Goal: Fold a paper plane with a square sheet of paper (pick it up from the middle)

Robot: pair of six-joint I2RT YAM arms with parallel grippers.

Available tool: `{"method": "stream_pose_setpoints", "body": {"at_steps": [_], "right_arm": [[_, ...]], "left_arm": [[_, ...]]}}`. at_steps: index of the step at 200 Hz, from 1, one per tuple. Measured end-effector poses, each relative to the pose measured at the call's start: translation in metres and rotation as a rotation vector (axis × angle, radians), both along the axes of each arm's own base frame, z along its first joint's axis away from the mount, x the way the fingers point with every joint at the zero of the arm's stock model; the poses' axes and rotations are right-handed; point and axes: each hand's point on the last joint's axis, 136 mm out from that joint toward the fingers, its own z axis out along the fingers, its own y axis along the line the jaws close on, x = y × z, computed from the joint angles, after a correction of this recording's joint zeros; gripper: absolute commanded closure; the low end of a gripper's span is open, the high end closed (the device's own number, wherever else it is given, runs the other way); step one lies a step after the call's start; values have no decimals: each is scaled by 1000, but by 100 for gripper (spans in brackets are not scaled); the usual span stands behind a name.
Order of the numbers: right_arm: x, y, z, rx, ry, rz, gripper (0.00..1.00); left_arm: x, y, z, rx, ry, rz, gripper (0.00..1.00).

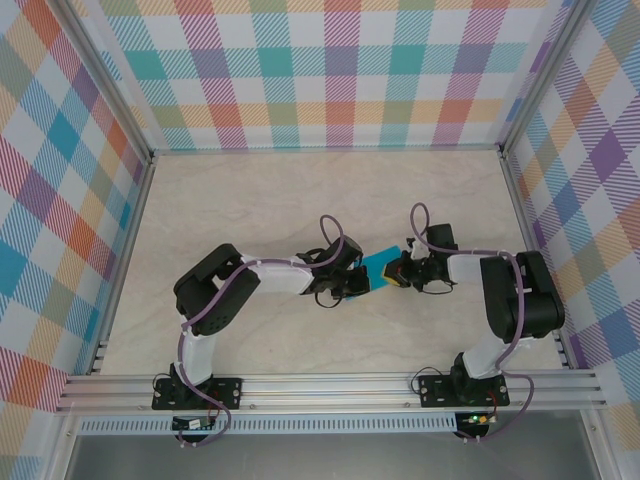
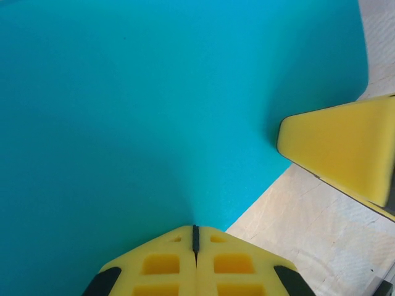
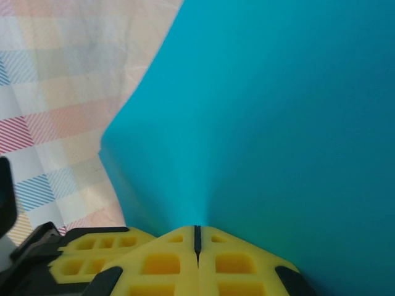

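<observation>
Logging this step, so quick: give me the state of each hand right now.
Left hand: closed, pinching the teal paper.
Right hand: closed, pinching the same paper.

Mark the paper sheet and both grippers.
paper sheet (image 1: pixel 381 263): top view, its visible middle.
left gripper (image 2: pixel 195 229): left wrist view, between its shut fingertips.
right gripper (image 3: pixel 197 229): right wrist view, between its shut fingertips.

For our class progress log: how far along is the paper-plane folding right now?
Done: the square sheet of paper is picked up, apparently off the table. In hand: the left hand and the right hand are both shut on it, holding it between them. Left: all the folding; the sheet looks smooth, with no crease or dart shape visible.
</observation>
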Motion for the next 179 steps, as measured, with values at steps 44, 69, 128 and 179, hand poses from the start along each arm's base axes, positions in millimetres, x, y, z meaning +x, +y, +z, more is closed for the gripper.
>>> {"method": "stream_pose_setpoints", "body": {"at_steps": [44,69,128,179], "right_arm": [[-3,-9,-8,-76,21,2,100],[0,-17,-8,-94,30,-24,100],[5,-41,-7,-209,48,-134,100],[1,-42,1,-200,3,-154,100]], "left_arm": [[1,4,0,18,9,-2,100],[6,10,-1,25,15,7,100],[16,24,-1,30,32,15,100],[19,32,-2,34,43,7,100]]}}
